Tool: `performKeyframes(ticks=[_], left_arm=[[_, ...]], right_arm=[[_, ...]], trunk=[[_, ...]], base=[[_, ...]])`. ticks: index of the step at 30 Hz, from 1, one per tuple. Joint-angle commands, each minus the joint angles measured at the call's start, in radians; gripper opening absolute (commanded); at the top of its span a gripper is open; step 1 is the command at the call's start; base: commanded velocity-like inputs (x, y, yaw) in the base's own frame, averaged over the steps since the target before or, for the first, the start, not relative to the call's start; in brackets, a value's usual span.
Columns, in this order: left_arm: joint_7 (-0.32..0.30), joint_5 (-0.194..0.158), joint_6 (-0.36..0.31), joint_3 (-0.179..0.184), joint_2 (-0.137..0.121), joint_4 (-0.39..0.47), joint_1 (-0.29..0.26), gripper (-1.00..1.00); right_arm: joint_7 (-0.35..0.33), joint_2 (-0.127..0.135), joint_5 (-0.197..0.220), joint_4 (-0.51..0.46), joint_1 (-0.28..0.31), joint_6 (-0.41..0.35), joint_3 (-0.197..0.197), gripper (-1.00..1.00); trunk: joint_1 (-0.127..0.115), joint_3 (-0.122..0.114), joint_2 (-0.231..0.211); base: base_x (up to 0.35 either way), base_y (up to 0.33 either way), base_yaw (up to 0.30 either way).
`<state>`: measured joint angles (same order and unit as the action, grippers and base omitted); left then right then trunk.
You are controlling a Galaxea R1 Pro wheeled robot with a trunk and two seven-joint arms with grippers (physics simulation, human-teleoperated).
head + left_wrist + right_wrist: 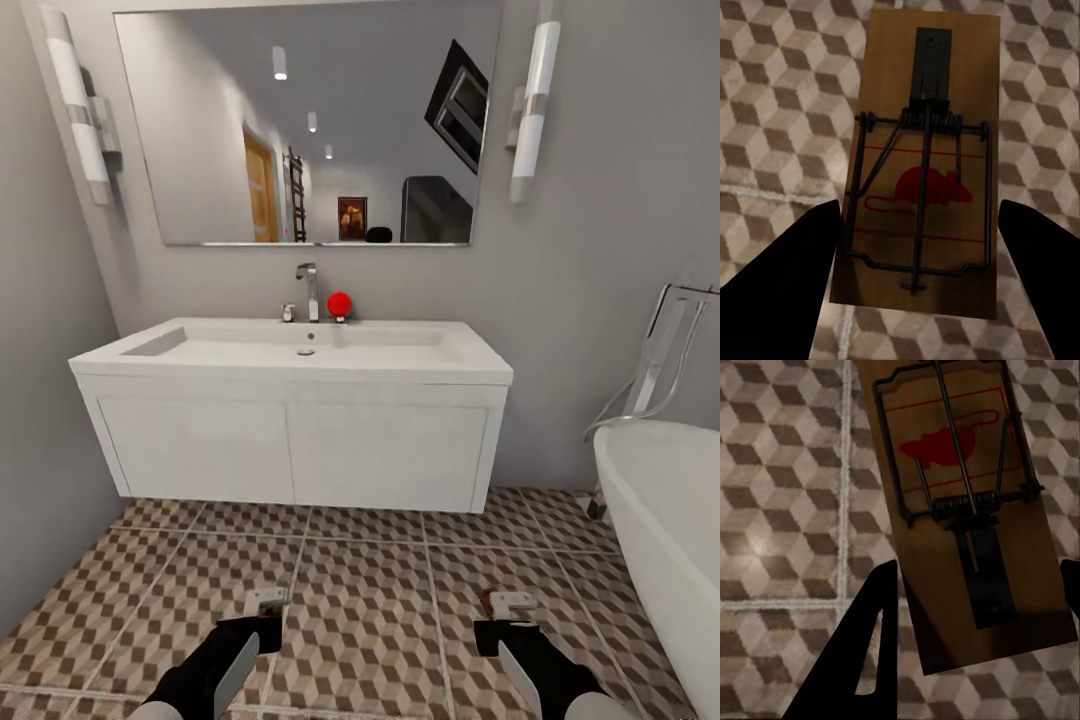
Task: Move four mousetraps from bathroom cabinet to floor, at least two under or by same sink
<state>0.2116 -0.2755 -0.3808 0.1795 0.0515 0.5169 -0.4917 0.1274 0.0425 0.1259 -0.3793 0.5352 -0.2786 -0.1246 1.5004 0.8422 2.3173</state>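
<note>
In the head view, a white wall-hung sink [300, 352] with a chrome tap [308, 290] and a small red ball [339, 304] beside the tap stands under a wide mirror [305, 120], with a tube lamp on the wall at each side and the rim of a white bathtub [660, 510] at the right. The bathroom floor [370, 600] of cube-patterned tiles spreads in front of the sink, and low in the picture the left claw [266, 603] and the right claw [510, 604] hang above it, each with something small at its tip that is too tiny to make out here. In the left wrist view, a mousetrap [926, 165], a brown wooden slab with a wire spring bar and a red mouse printed on it, sits between the two dark fingers [787, 277] of the left claw, above the tiles; whether the fingers press its edges I cannot tell. In the right wrist view, a second mousetrap [967, 510] lies tilted between the right claw's fingers [862, 652], over a pale grout line [844, 495]; the grip there is likewise unclear.
</note>
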Motion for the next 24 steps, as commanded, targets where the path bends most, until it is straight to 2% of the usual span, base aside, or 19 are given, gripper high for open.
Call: performKeyframes(ticks=[1, 5, 17, 20, 24], left_arm=[[0.009, -0.01, -0.003, 0.007, -0.001, 0.001, 0.0, -1.0], [0.009, -0.009, 0.0, 0.006, -0.003, -0.002, -0.001, -1.0], [0.009, -0.005, 0.011, 0.006, -0.004, 0.004, -0.001, -1.0], [0.009, -0.005, 0.07, 0.006, -0.005, 0.012, -0.001, -1.0], [0.009, -0.005, 0.099, 0.006, -0.003, 0.015, -0.001, -1.0]], right_arm=[[-0.001, 0.001, 0.012, 0.0, 0.0, -0.005, -0.009, -1.0], [-0.027, 0.001, 0.014, 0.008, 0.0, 0.001, -0.008, -1.0], [-0.034, -0.007, 0.01, 0.011, 0.0, 0.044, -0.009, -1.0], [-0.025, -0.007, 0.009, 0.011, 0.0, 0.048, -0.009, -1.0], [-0.022, -0.006, 0.01, 0.011, 0.0, 0.049, -0.008, -1.0]], trunk=[[0.004, 0.004, 0.008], [0.019, 0.017, 0.036], [0.065, 0.054, 0.12], [0.077, 0.064, 0.141], [0.092, 0.076, 0.169]], base=[[0.0, 0.0, 0.0], [0.0, 0.0, 0.0], [0.0, 0.0, 0.0], [0.0, 0.0, 0.0], [0.0, 0.0, 0.0]])
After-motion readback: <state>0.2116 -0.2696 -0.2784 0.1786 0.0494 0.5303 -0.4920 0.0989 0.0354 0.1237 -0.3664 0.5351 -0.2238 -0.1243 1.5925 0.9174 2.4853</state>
